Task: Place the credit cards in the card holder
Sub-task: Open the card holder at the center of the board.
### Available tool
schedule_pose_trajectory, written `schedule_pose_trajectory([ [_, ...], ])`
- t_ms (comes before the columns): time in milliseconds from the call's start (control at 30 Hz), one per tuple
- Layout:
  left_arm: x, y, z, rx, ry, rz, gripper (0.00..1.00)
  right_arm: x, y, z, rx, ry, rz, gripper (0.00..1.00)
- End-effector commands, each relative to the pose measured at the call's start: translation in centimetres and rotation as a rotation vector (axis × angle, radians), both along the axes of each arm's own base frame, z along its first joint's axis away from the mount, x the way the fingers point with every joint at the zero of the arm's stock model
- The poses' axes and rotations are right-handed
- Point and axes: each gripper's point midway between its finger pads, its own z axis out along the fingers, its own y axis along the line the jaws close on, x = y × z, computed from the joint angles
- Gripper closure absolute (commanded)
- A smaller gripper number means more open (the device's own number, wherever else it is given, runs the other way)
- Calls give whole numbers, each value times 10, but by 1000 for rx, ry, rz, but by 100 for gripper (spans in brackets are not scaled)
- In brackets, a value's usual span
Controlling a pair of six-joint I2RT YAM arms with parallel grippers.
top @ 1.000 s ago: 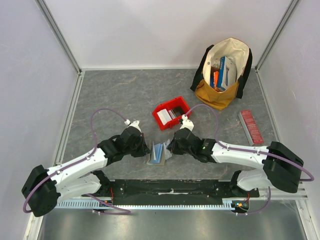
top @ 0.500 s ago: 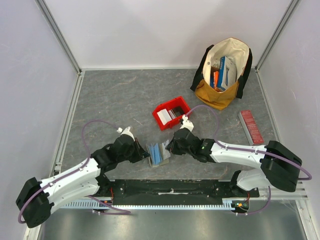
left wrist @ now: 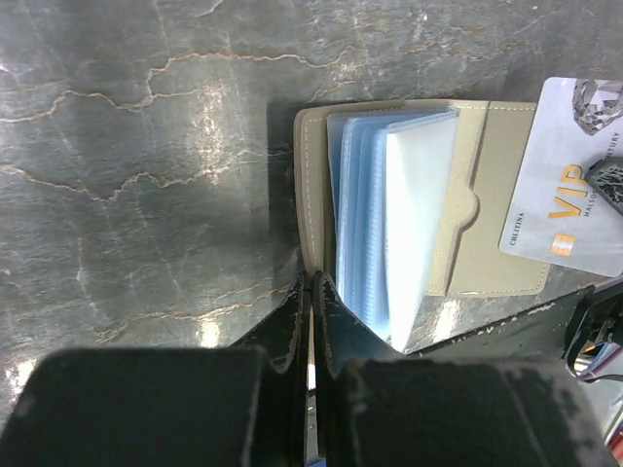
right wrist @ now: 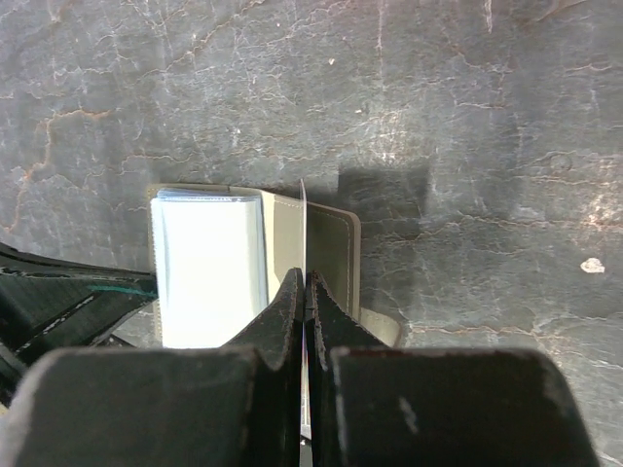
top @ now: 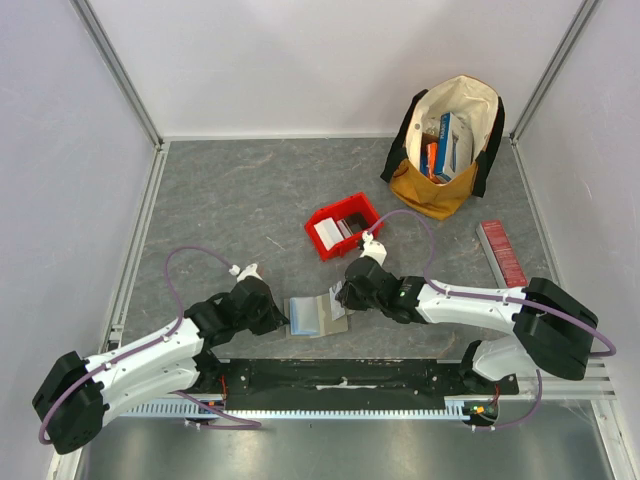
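Observation:
The grey-olive card holder (top: 318, 317) lies open on the table between the two arms, its clear sleeve pockets (left wrist: 394, 214) fanned upward. My left gripper (top: 284, 314) is shut on the edge of its left cover (left wrist: 310, 195), jaws pinched together in the left wrist view (left wrist: 311, 284). My right gripper (top: 345, 298) is shut on a white credit card printed "VIP" (left wrist: 569, 180), held over the holder's right flap (right wrist: 336, 253). In the right wrist view (right wrist: 307, 284) the card shows edge-on (right wrist: 304, 209). Other credit cards are not clearly visible.
A red plastic bin (top: 343, 226) with white and dark items stands just behind the holder. A tan bag (top: 447, 150) with colourful boxes stands at the back right. A long red ribbed box (top: 500, 254) lies at the right. The black mounting rail (top: 340, 380) runs along the near edge.
The card holder was held up, half folded; it now lies spread open and flat. My left gripper has drawn back to the left with the cover. My right gripper has barely moved.

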Motion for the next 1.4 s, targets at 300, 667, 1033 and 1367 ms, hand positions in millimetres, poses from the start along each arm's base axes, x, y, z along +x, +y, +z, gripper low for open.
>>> schedule_pose_trajectory([
  [300,19,-14,47,-11,-120,-82,98,22,18,67,44,-205,50,100],
  [667,19,-20,53,-31,-128,-97,98,10,45,101,81,-346,45,100],
  [1033,19,-22,56,-43,-131,-100,98,-7,68,95,-1,-413,68,100],
  [1367,19,-21,55,-45,-131,-96,98,-12,80,88,29,-393,92,100],
])
